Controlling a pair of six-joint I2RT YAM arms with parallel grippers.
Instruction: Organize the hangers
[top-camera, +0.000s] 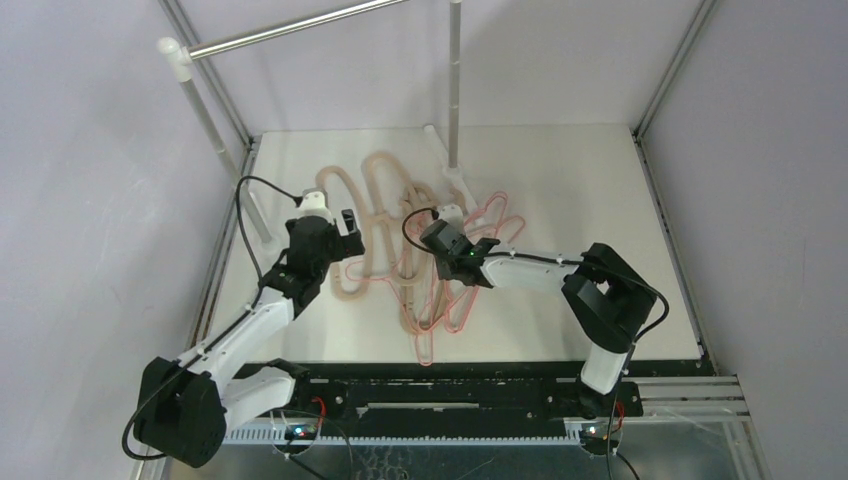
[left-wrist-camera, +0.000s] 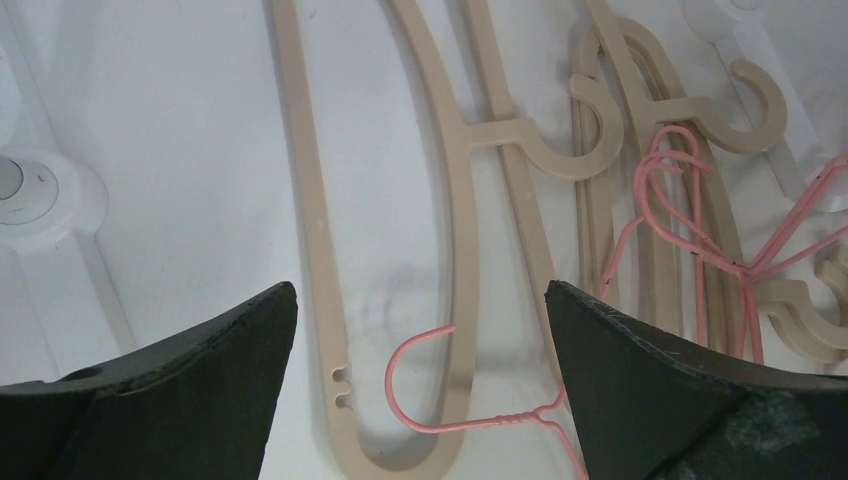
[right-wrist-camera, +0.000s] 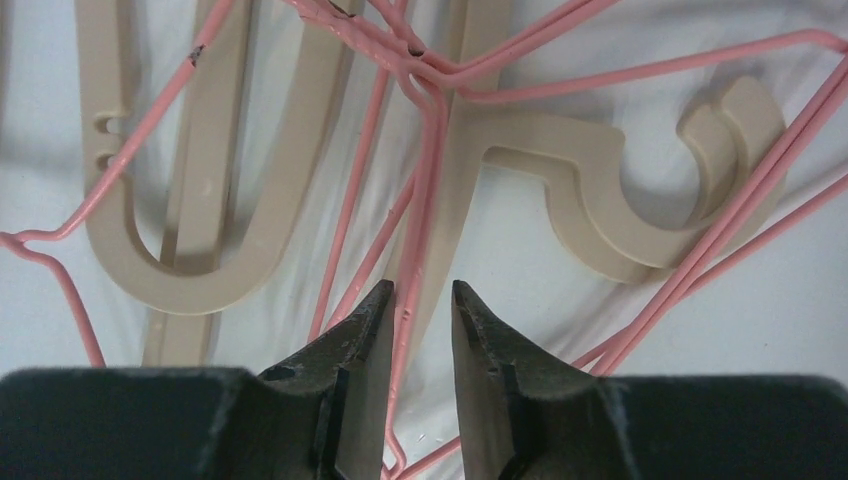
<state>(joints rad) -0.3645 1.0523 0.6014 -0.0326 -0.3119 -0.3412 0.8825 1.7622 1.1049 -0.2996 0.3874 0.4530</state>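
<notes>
Lying tangled mid-desk: thick tan hangers (top-camera: 375, 215) and thin pink wire hangers (top-camera: 450, 320).
Your left tool (left-wrist-camera: 420, 290) hangs wide apart above a tan loop; your right tool (right-wrist-camera: 420, 290) stands narrowly apart, astride one pink wire.

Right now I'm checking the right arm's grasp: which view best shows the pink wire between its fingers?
Right wrist: the pink wire runs between the parted fingertips of the right gripper. Top external shows a pink tangle under it; left wrist misses that spot.

unclear hold of right gripper (right-wrist-camera: 421, 295) on pink wire hanger (right-wrist-camera: 428, 200), hanger ends off-frame
</notes>
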